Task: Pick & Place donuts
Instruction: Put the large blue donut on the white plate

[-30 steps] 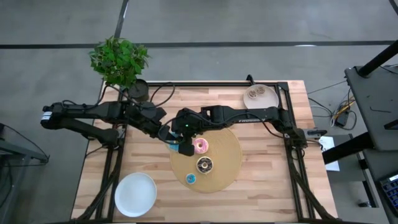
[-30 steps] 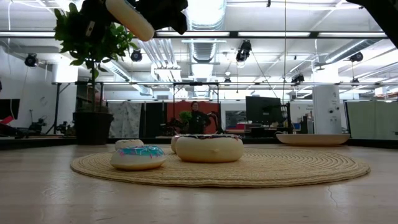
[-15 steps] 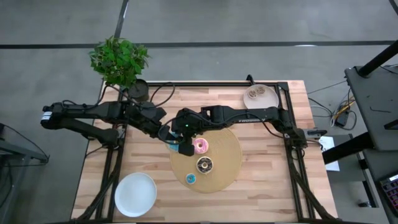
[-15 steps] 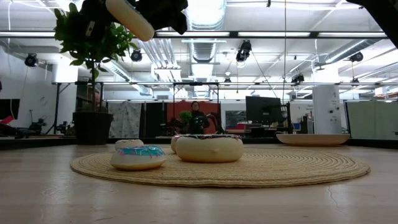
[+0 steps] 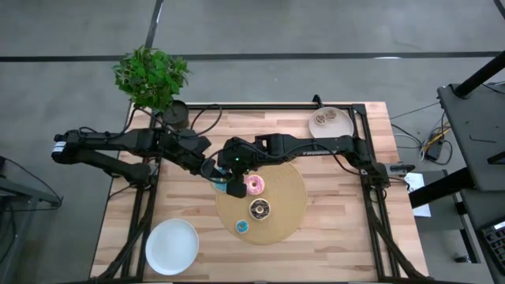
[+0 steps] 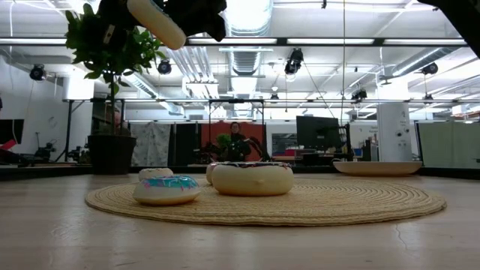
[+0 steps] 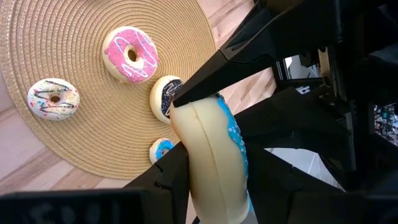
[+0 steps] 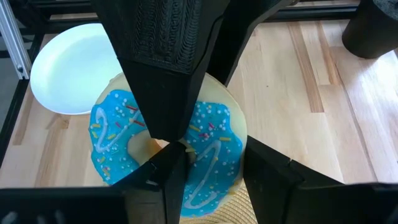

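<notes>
woven mat (image 5: 288, 197), white plate (image 5: 171, 245), potted plant (image 5: 150, 77)

No readable text, label, brand, number or sign shows on the donuts, the woven mat (image 5: 272, 201), the plates or the desk (image 5: 339, 229); a pale line of lettering runs along the right arm (image 5: 316, 147) in the high view, too small to make out. The screens and panels in the room behind the desk in the low view show nothing legible either.
</notes>
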You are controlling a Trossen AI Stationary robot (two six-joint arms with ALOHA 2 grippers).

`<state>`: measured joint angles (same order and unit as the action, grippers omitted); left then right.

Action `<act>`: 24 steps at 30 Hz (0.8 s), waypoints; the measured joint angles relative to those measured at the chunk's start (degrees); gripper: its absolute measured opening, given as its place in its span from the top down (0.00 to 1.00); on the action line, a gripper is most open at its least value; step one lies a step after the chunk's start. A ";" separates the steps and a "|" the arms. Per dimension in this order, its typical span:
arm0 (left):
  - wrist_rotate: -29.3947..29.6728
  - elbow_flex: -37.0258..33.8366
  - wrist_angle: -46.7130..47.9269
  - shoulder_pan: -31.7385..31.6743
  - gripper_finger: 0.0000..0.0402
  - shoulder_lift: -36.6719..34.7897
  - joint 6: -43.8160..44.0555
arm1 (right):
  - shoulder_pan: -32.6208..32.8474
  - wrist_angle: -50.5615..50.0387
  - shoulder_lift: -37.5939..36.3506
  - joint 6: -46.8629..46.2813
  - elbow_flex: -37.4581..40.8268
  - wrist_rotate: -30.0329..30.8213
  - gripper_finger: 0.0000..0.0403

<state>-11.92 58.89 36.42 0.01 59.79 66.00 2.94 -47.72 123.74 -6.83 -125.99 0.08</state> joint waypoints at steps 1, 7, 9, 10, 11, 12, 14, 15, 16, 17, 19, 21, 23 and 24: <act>0.00 0.00 -0.01 0.00 0.72 0.00 0.00 | 0.00 0.00 0.00 0.00 0.00 0.00 0.67; 0.00 0.00 -0.01 0.02 0.72 0.00 0.05 | 0.00 -0.04 0.00 0.00 0.00 0.00 0.66; 0.00 0.00 -0.01 0.04 0.72 0.00 0.12 | 0.00 -0.07 0.00 0.00 0.00 0.00 0.65; 0.00 0.00 -0.01 0.04 0.72 0.00 0.13 | 0.00 -0.07 0.00 0.01 0.00 0.00 0.64; 0.00 0.00 -0.04 0.04 0.72 0.00 0.13 | 0.00 -0.07 0.00 0.00 0.00 0.00 0.63; -0.02 0.00 -0.07 0.04 0.72 0.00 0.13 | 0.00 -0.09 0.00 0.00 0.00 0.00 0.61; -0.02 0.00 -0.15 0.04 0.72 0.00 0.13 | 0.00 -0.09 0.00 0.00 0.00 0.02 0.57; -0.03 0.00 -0.15 0.04 0.72 0.00 0.15 | 0.00 -0.09 0.00 -0.04 0.00 0.02 0.55; -0.04 0.00 -0.15 0.04 0.72 0.00 0.15 | 0.00 -0.09 0.00 -0.05 0.00 0.02 0.54; -0.04 0.00 -0.15 0.04 0.72 -0.02 0.15 | 0.00 -0.07 0.00 -0.03 0.00 0.04 0.52; -0.04 0.00 -0.15 0.04 0.72 -0.02 0.15 | 0.00 -0.09 0.00 -0.02 0.00 0.04 0.49; -0.04 0.00 -0.14 0.04 0.72 -0.02 0.17 | 0.00 -0.09 0.00 -0.01 0.00 0.04 0.47; -0.06 0.00 -0.14 0.04 0.72 -0.02 0.17 | 0.00 -0.09 0.00 0.14 0.00 0.04 0.45; -0.04 0.00 -0.13 0.04 0.72 -0.02 0.18 | 0.00 -0.09 0.00 0.37 -0.02 0.04 0.44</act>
<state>-11.97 58.89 36.29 0.05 59.77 66.18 2.94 -47.81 123.74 -6.46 -126.01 0.12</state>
